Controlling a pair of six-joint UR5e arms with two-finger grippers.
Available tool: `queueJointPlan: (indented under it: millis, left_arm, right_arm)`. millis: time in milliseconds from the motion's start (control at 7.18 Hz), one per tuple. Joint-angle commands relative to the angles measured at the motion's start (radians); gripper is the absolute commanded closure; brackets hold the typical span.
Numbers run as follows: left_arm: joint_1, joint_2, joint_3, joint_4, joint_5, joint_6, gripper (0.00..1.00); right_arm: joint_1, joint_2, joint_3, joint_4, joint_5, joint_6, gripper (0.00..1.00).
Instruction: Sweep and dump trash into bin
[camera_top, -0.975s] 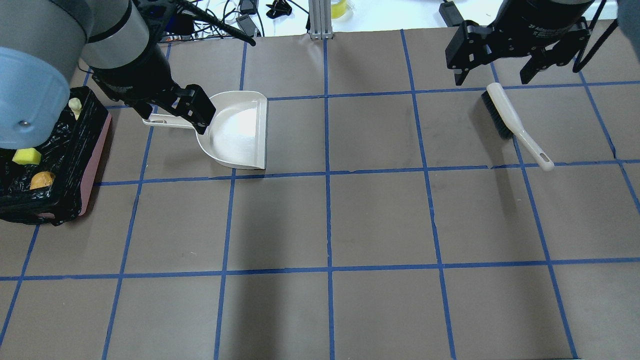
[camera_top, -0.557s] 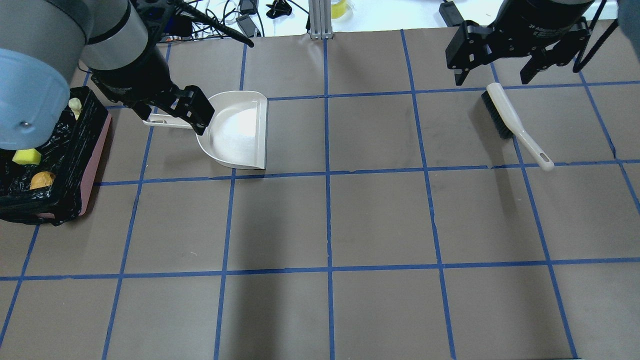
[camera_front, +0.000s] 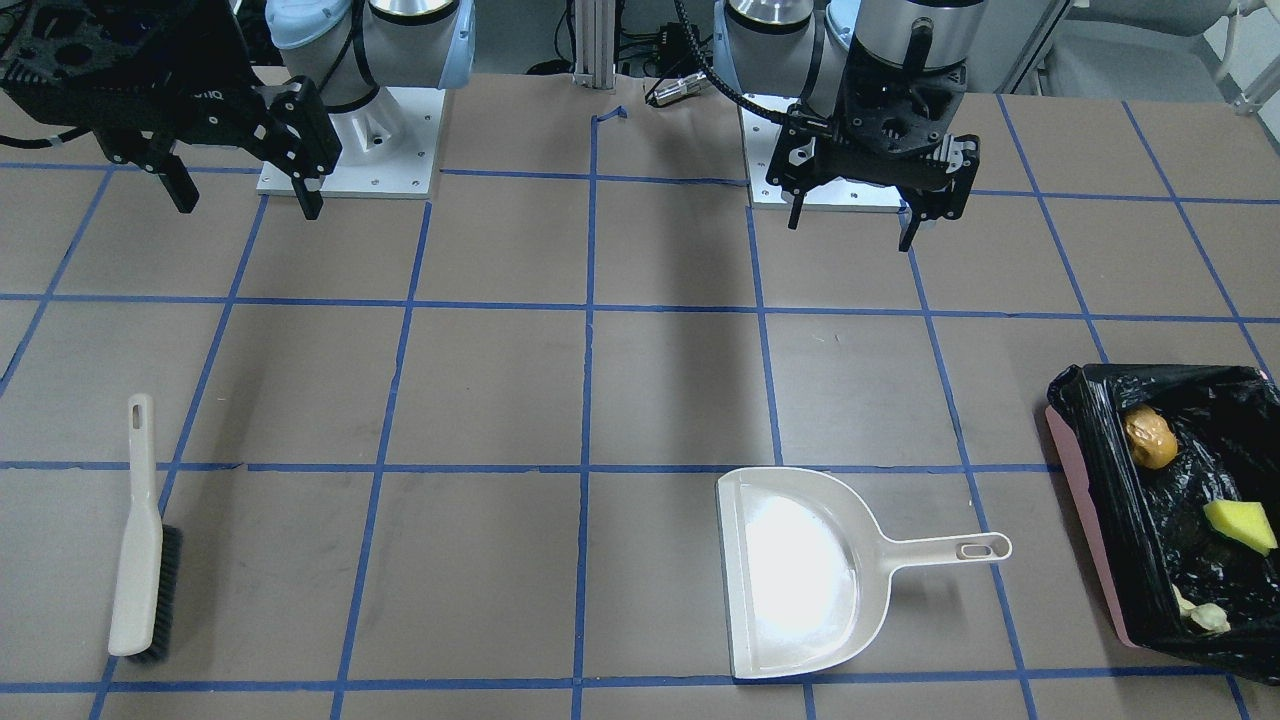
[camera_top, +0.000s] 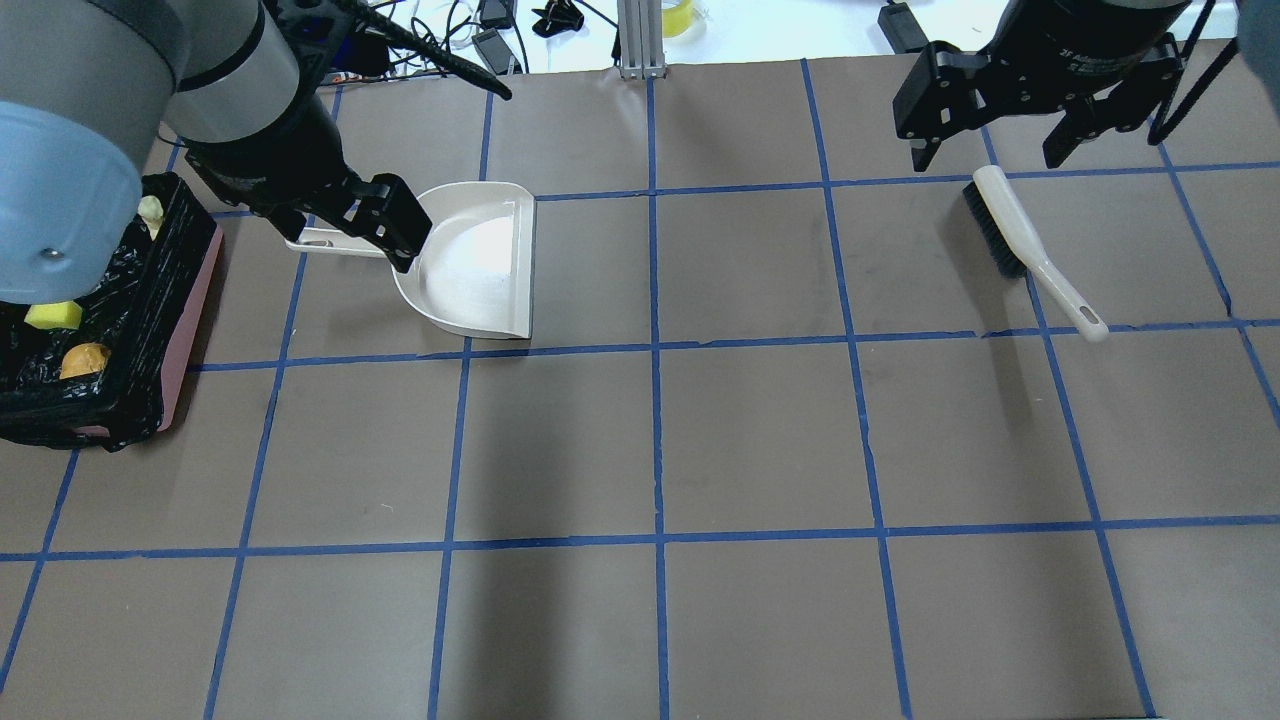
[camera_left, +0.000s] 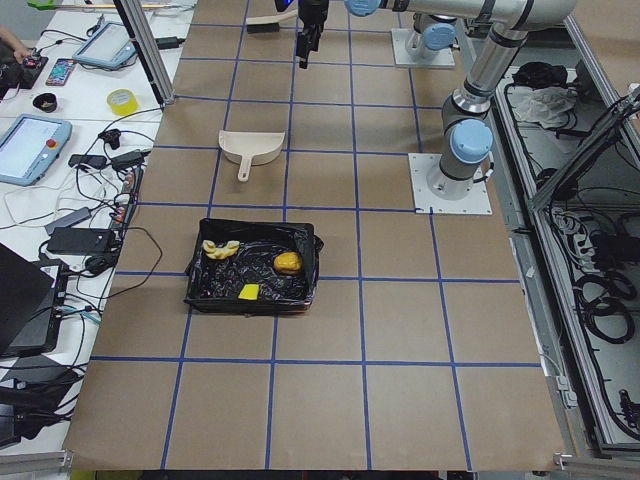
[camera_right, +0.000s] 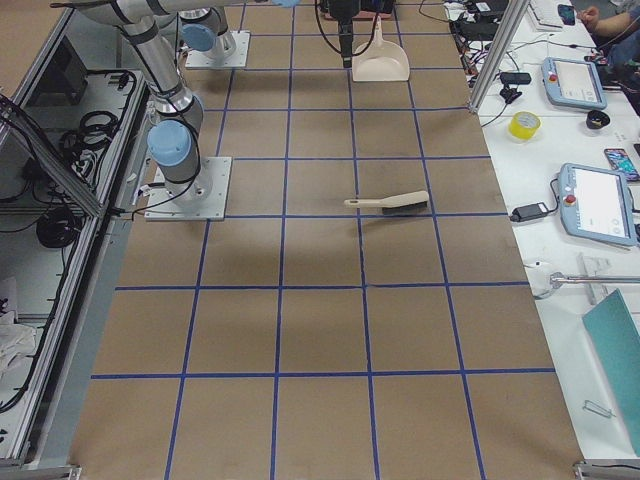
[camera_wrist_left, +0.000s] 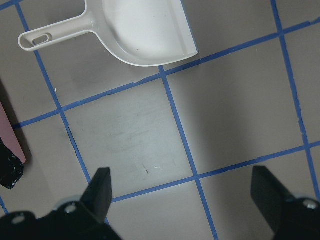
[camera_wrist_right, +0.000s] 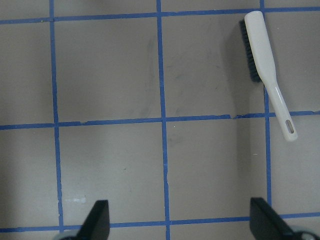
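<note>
From the front-facing camera, the left end effector (camera_front: 855, 225) hangs above the desk (camera_front: 500, 400) at 1 o'clock of the frame, fingers spread and holding nothing. The right end effector (camera_front: 248, 203) hangs at 10 o'clock, spread and empty too. The cream dustpan (camera_front: 800, 570) lies flat at 5 o'clock, its handle pointing to 3 o'clock, toward the bin (camera_front: 1088, 500) at 4 o'clock. Inside the bin's black liner lie the potato-like lump (camera_front: 1149, 438), the sponge wedge (camera_front: 1240, 524) and the bread piece (camera_front: 1200, 613). The brush (camera_front: 135, 560) lies at 8 o'clock, well apart from the rest.

Overhead, almost nothing differs from 0.6 s ago: dustpan (camera_top: 475, 265), brush (camera_top: 1008, 220) and bin (camera_top: 190, 330) lie where they lay, and both arms have barely shifted.

The left side camera shows all three pieces inside the bin (camera_left: 305, 250).

The left wrist camera shows its fingers (camera_wrist_left: 102, 187) wide apart, the dustpan at 12 o'clock. The right wrist camera shows its fingers (camera_wrist_right: 99, 217) wide apart, the brush at 1 o'clock
</note>
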Motion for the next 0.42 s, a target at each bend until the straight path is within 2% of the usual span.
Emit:
queueJointPlan:
  millis: [0, 278]
  left_arm:
    - [-0.003, 0.013, -0.001, -0.004, 0.007, -0.002, 0.00]
    - [-0.004, 0.007, -0.003, -0.001, 0.000, 0.006, 0.00]
  right_arm:
    - [0.002, 0.000, 0.000, 0.000, 0.000, 0.000, 0.00]
    - [0.005, -0.008, 0.000, 0.003, 0.000, 0.000, 0.00]
